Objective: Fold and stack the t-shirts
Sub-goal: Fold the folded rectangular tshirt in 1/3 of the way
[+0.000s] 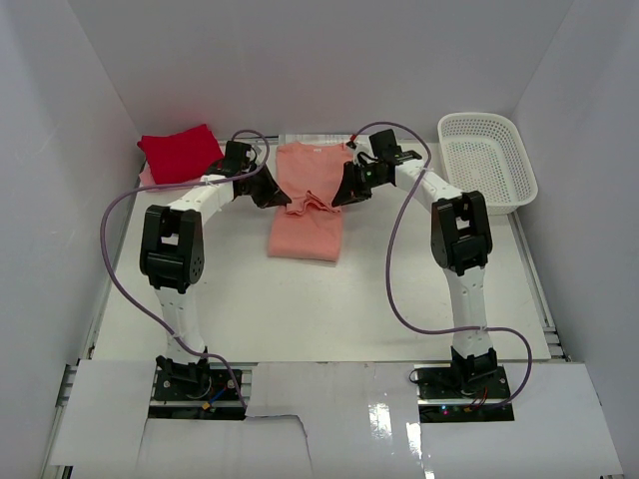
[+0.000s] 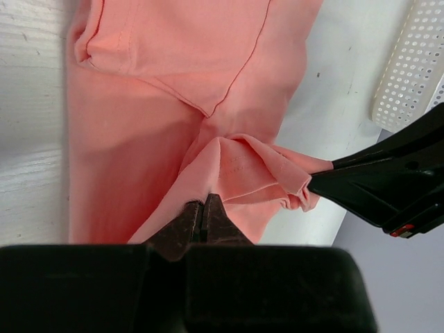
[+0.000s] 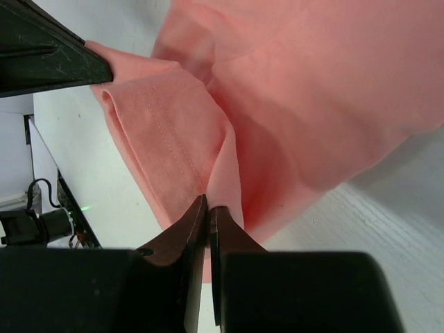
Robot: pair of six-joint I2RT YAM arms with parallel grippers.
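The salmon-pink t-shirt (image 1: 305, 225) lies in the middle of the table, its long sides folded in. My left gripper (image 1: 283, 200) is shut on the shirt's left side, the cloth pinched at its tips (image 2: 203, 201). My right gripper (image 1: 335, 199) is shut on the right side, cloth pinched at its tips (image 3: 208, 202). The two grippers stand close together and lift a bunched fold (image 2: 257, 170) of the shirt's middle. A bright red t-shirt (image 1: 180, 152) lies folded at the far left, with a pale pink edge (image 1: 146, 176) showing under it.
A white lattice basket (image 1: 487, 160) stands at the far right. White walls close in the table on the left, right and back. Purple cables loop from both arms over the table.
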